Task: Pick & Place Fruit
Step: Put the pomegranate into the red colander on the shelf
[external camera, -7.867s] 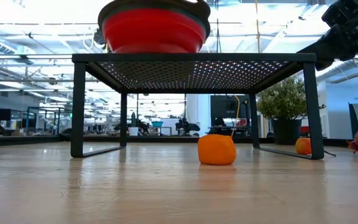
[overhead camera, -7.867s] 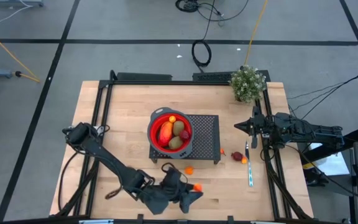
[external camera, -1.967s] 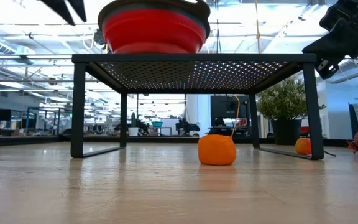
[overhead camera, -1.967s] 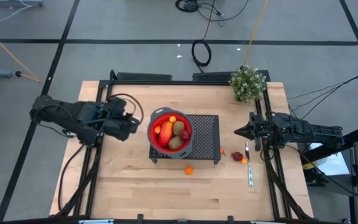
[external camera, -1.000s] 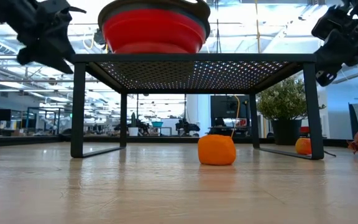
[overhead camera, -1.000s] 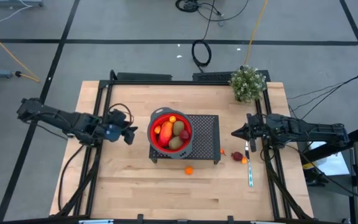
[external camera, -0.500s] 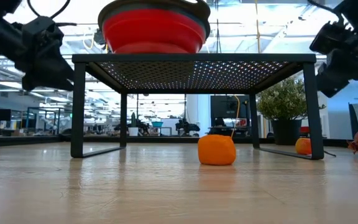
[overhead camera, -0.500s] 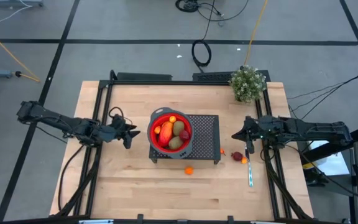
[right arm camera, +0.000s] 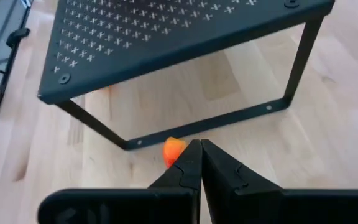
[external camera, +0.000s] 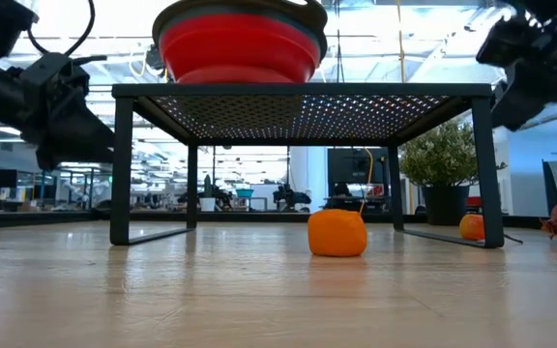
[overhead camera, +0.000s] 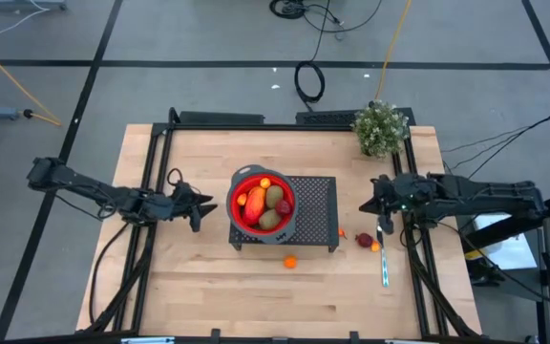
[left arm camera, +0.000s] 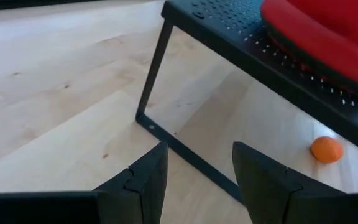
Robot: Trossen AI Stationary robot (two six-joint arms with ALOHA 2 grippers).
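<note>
Loose fruit, four pieces on bare wood: small orange ball [overhead camera: 289,261] lower centre of the high view, in front of the black perforated metal stand [overhead camera: 315,195]; dark red piece [overhead camera: 364,239] and two tiny orange pieces [overhead camera: 375,246] right of it. Right gripper [overhead camera: 370,203] — fingers clenched, empty — hangs just above the red piece, nearer. Left gripper [overhead camera: 204,206] — fingers parted, empty — sits left of the red bowl [overhead camera: 237,190].

We see toy fruit split between two places: a red-orange-yellow piece [overhead camera: 254,203], two brown ovals [overhead camera: 273,197] and a small orange ball [overhead camera: 264,182] in the red bowl [overhead camera: 236,186]; another orange ball [overhead camera: 290,261] and a dark red piece [overhead camera: 364,240] lie on the worktop [overhead camera: 199,287].
</note>
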